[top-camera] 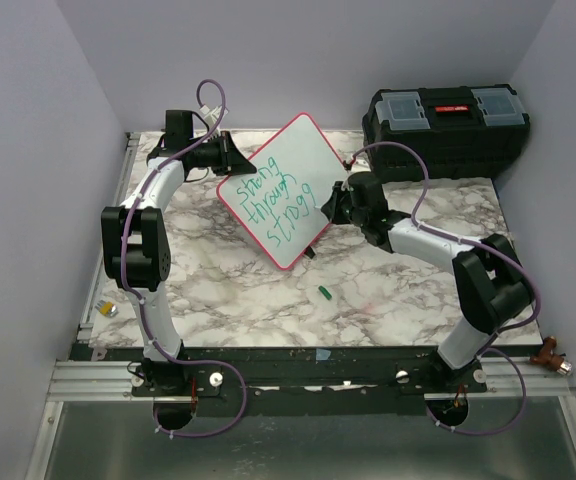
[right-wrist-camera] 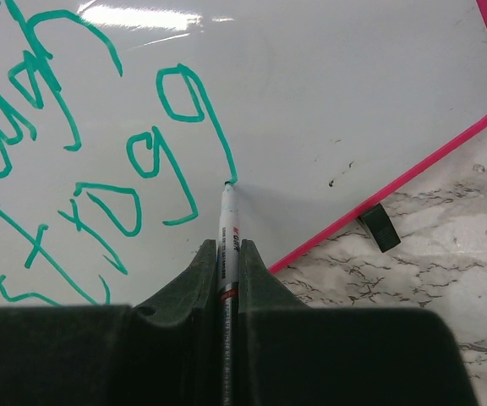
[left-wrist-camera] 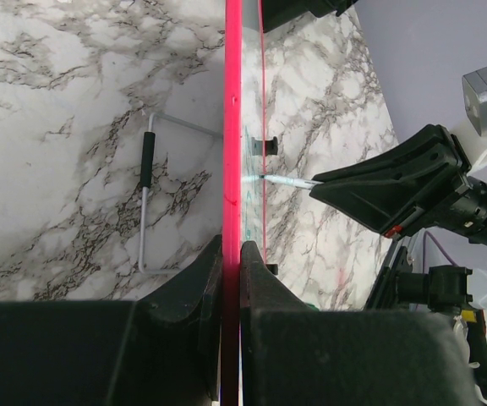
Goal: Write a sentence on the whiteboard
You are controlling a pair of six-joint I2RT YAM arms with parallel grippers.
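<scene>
The whiteboard (top-camera: 286,178), white with a pink-red frame, stands tilted up at the table's middle back. My left gripper (top-camera: 230,155) is shut on its upper left edge; in the left wrist view the pink frame (left-wrist-camera: 232,152) runs edge-on between the jaws of the left gripper (left-wrist-camera: 232,254). Green writing (top-camera: 273,198) reads "strong through strogg" in three lines. My right gripper (top-camera: 334,202) is shut on a white marker (right-wrist-camera: 228,228), whose tip touches the board at the tail of the last "g" (right-wrist-camera: 194,110). The board's white face (right-wrist-camera: 328,76) fills the right wrist view.
A black toolbox (top-camera: 446,122) stands at the back right. A green marker cap (top-camera: 323,292) lies on the marble table (top-camera: 228,290) in front of the board. A small yellow and silver object (top-camera: 106,310) sits at the left edge. The board's wire stand (left-wrist-camera: 146,194) shows behind it.
</scene>
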